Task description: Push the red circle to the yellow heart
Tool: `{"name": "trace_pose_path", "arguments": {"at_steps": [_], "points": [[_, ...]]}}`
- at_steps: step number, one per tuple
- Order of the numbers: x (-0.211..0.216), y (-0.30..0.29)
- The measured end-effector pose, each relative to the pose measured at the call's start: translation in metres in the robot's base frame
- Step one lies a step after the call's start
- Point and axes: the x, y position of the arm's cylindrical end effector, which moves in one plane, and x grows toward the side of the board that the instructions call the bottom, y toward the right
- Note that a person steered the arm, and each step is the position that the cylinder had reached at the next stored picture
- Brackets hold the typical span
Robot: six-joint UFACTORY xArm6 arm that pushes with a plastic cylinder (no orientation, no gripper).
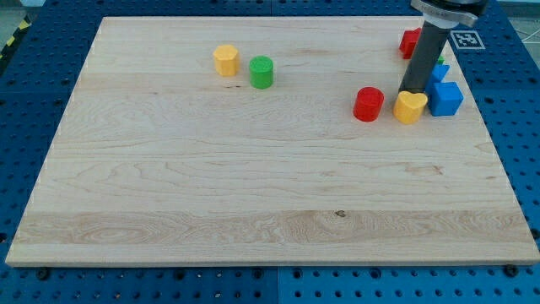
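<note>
The red circle [369,104] lies on the wooden board at the view's right. The yellow heart [410,107] lies just to its right, a small gap apart. My rod comes down from the view's top right, and my tip [413,90] sits right behind the yellow heart, above it in the view and up and to the right of the red circle.
A blue block [445,98] touches the heart's right side, with another blue block [439,73] and a bit of a green one behind it. A red block [410,42] sits near the top right. A yellow block [226,60] and a green cylinder [261,72] lie at top centre-left.
</note>
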Motion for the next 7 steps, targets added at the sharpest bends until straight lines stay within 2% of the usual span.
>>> {"name": "trace_pose_path", "arguments": {"at_steps": [2,3,5,7], "points": [[0.021,0.001],[0.003,0.002],[-0.034,-0.055],[-0.031,-0.103]]}}
